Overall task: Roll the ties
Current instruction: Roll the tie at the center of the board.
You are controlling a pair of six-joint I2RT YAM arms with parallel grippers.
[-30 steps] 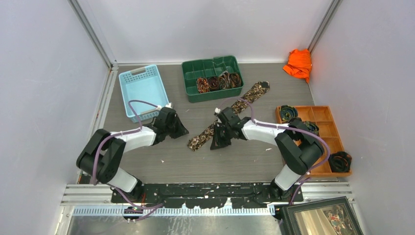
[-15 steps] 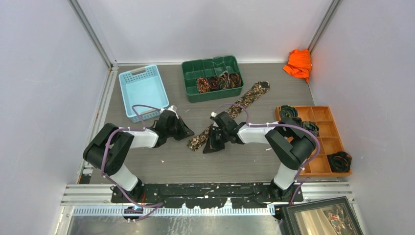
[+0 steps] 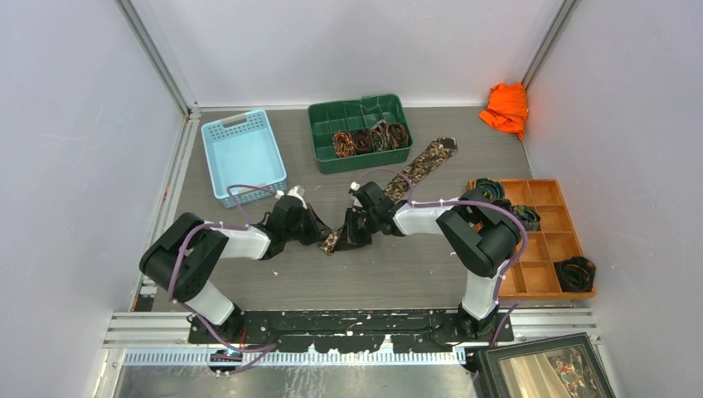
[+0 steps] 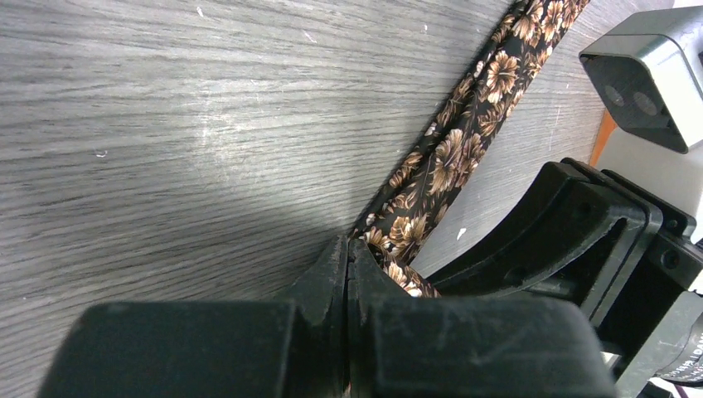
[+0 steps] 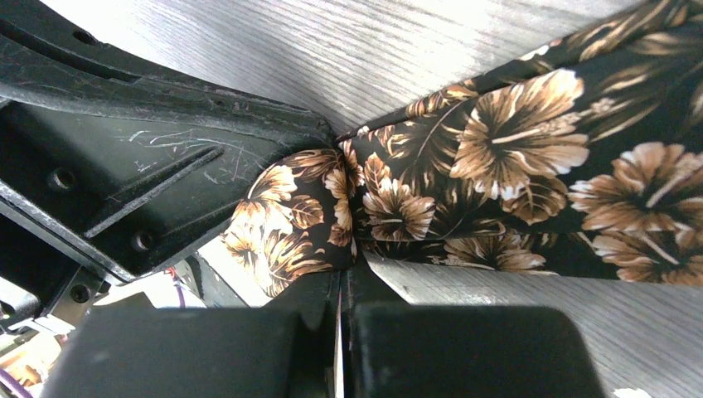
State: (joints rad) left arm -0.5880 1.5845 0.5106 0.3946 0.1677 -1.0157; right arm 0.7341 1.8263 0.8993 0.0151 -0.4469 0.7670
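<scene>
Fingers (image 4: 332, 278) of the left gripper (image 3: 323, 235) are clenched tip against tip with no gap, low over the grey table (image 3: 390, 274). Their tips sit at the near end of the tie (image 3: 417, 169); from the left wrist view the fabric runs just beside them at 3 o'clock, and I cannot tell whether any of it is caught between them. The right gripper (image 3: 349, 235) is clenched too. Its fingers (image 5: 358, 286) meet right at the tie's end, where the flowered cloth bunches up into a small raised fold against the tips. Whether that fold is pinched or only pushed I cannot tell.

Seen from above, the two grippers face each other across that near end, the left one at 9 o'clock of it and the right one at 3 o'clock, nearly touching.

The tie lies flat and unrolled in the middle of the table. Its long axis runs from 8 o'clock to 2 o'clock, and its far end is pointed, aiming at 2 o'clock. That far tip lies just beside the green bin (image 3: 332, 157), at the bin's 4 o'clock. Inside the bin a row of coiled ties (image 3: 370, 138) fills the near compartments.
</scene>
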